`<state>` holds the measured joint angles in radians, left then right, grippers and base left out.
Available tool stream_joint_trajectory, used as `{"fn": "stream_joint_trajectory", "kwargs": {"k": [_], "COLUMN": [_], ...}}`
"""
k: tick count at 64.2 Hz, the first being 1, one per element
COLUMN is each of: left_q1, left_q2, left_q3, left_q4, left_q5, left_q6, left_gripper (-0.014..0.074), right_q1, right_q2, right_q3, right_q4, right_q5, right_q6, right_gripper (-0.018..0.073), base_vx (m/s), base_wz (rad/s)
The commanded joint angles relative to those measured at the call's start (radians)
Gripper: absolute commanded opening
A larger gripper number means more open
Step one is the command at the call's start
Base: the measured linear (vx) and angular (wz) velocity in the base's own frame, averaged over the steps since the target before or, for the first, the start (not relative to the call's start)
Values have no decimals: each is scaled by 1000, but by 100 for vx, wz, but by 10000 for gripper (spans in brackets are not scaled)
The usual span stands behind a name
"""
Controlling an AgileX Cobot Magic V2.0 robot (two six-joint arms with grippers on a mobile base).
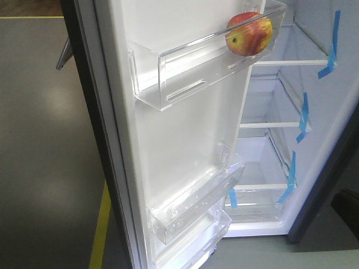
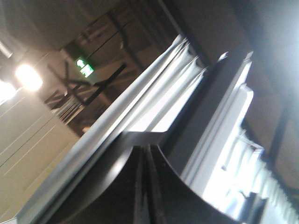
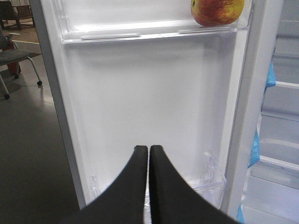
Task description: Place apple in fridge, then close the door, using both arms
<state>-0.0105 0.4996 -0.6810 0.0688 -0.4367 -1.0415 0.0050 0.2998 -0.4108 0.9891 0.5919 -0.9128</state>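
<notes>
I see a round red-yellow apple (image 1: pixel 249 33) in the hinge-side end of the upper clear plastic bin (image 1: pixel 185 78) on the open white-lined fridge door (image 1: pixel 185 145), my black right gripper (image 3: pixel 149 150) facing that door, jaws together, empty, black left gripper (image 2: pixel 145 151) jaws together too

Looks like a lab or test hall: smooth grey floor (image 1: pixel 45 140) with a yellow marking line (image 1: pixel 101 224) near left, green lit exit sign (image 2: pixel 85 66) overhead, grey wheeled office chair (image 3: pixel 14 56) far left, blue tape strips (image 1: pixel 303 115) inside the white-lined fridge (image 1: pixel 345 73).
</notes>
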Motion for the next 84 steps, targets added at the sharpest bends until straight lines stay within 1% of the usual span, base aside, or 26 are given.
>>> {"fn": "stream_joint_trajectory", "kwargs": {"k": [1,4,6,9,17,22,25,26,28,30,37,42,48,54,62,73,75,82,84], "left_q1": [-1,-1,-1,-1,-1,-1,-1,-1,-1,-1,-1,-1,-1,-1,-1,-1,-2,-19,-28], "left_q2": [139,203,245,292,445,543,591,615,653,691,803,871,948,1009,1067,1122,1127,1132,1132], "left_q3": [-106,-144,-169,-197,-281,-337,-365,-380,-399,-428,-505,-554,-615,-668,-728,-791,-798,-813,-813], "left_q4": [23,54,88,126,274,365,395,416,438,465,535,570,622,702,792,876,886,932,937], "left_q5": [-41,-42,-47,-60,-119,-162,-173,-182,-191,-207,-249,-292,-356,-405,-439,-519,-534,-565,-572], "left_q6": [-29,-55,-79,-128,-300,-421,-464,-498,-521,-563,-646,-696,-786,-865,-942,-1035,-1050,-1067,-1067], "left_gripper": [8,22,34,56,135,213,244,270,289,323,390,407,409,409,409,409,409,409,409], "right_q1": [-5,-5,-5,-5,-5,-5,-5,-5,-5,-5,-5,-4,-5,-4,-4,-4,-5,-5,-5], "right_q2": [7,7,7,7,7,7,7,7,7,7,7,7,7,7,7,7,7,7,7], "right_q3": [-24,-24,-24,-24,-24,-24,-24,-24,-24,-24,-24,-24,-24,-24,-24,-24,-24,-24,-24], "right_q4": [29,30,32,32,33,35,35,35,35,35,35,35,35,35,35,37,37,37,37], "right_q5": [-46,-46,-46,-45,-44,-42,-42,-42,-42,-42,-38,-33,-26,-19,-13,-10,-10,-12,-12], "right_q6": [-4,-3,-3,-3,-3,-3,-3,-3,-3,-3,-3,-3,-3,-3,-10,-10,-10,-10,-10], "right_gripper": [-5,-5,-5,-5,-5,-5,-5,-5,-5,-5,-5,-3,3,23,83,252,296,381,389], "base_vx": [0,0,0,0,0,0,0,0,0,0,0,0,0,0,0,0,0,0,0], "base_wz": [0,0,0,0,0,0,0,0,0,0,0,0,0,0,0,0,0,0,0]}}
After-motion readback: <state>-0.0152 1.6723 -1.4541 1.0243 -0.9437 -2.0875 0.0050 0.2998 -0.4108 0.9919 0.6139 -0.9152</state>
